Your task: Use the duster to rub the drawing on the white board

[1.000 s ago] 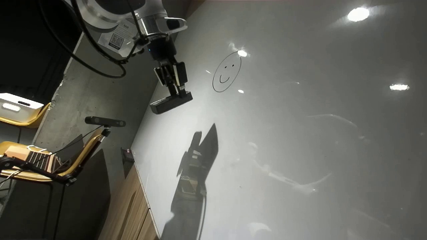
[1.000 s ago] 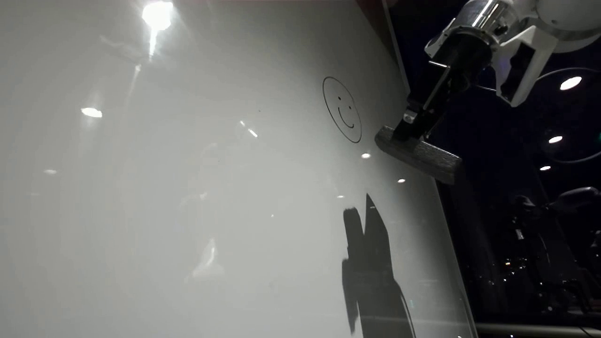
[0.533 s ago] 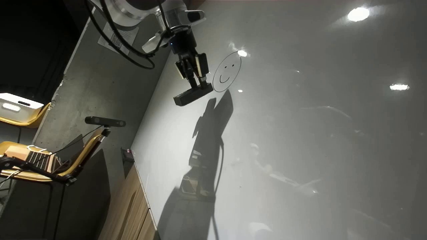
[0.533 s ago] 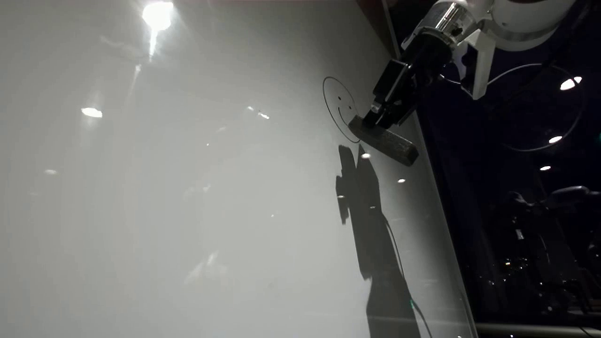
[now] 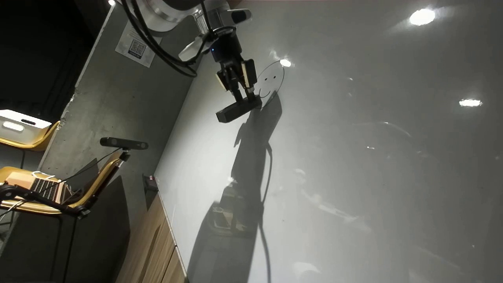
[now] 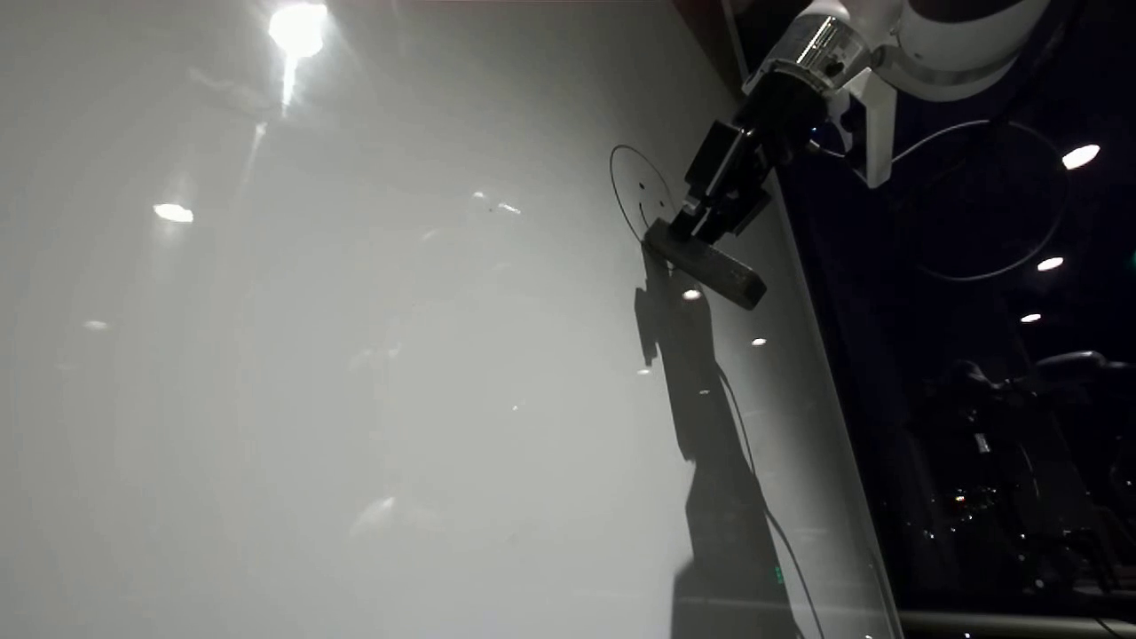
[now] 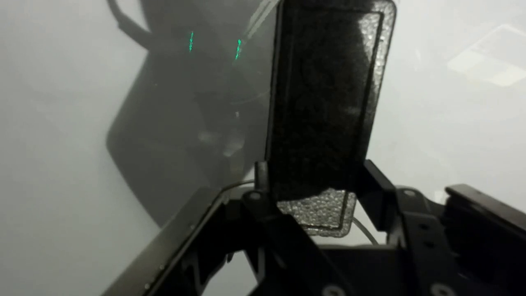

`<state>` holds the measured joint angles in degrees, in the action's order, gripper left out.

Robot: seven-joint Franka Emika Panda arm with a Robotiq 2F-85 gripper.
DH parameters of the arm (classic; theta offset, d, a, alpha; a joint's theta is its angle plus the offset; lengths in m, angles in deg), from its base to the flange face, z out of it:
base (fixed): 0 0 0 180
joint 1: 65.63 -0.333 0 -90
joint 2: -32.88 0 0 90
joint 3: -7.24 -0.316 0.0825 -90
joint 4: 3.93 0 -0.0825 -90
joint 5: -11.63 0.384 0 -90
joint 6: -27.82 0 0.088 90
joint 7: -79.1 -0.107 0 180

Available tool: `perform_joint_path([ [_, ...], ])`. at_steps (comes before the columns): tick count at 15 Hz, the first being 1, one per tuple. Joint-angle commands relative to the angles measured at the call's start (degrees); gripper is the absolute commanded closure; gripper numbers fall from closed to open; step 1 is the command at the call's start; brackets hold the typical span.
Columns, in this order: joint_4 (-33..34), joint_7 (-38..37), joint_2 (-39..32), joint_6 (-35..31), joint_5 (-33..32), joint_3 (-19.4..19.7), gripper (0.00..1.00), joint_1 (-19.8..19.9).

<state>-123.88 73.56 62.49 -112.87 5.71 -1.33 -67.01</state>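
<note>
Jaws are closed on the duster (image 5: 235, 111), and a white bin (image 5: 26, 133) sits on a yellow chair (image 5: 46, 138), its inside hidden.

Duster (image 6: 707, 264) before drawing (image 6: 642, 186) on board (image 6: 337, 293)

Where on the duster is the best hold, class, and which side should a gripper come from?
Probably both long edges of the duster, coming from the side away from the board: it is a flat oblong, its narrow width fits between the fingers, leaving its board-facing side free. The gripper holds it so now.
</note>
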Motion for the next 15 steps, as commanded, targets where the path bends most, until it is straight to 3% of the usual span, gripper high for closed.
perform_joint_path([
  [1, 2.42, -1.36, -1.44, -0.21, -1.64, -0.52, 0.71, 1.01],
  [15, 2.93, -2.97, -1.66, -1.43, -4.71, -0.96, 0.71, 1.95],
])
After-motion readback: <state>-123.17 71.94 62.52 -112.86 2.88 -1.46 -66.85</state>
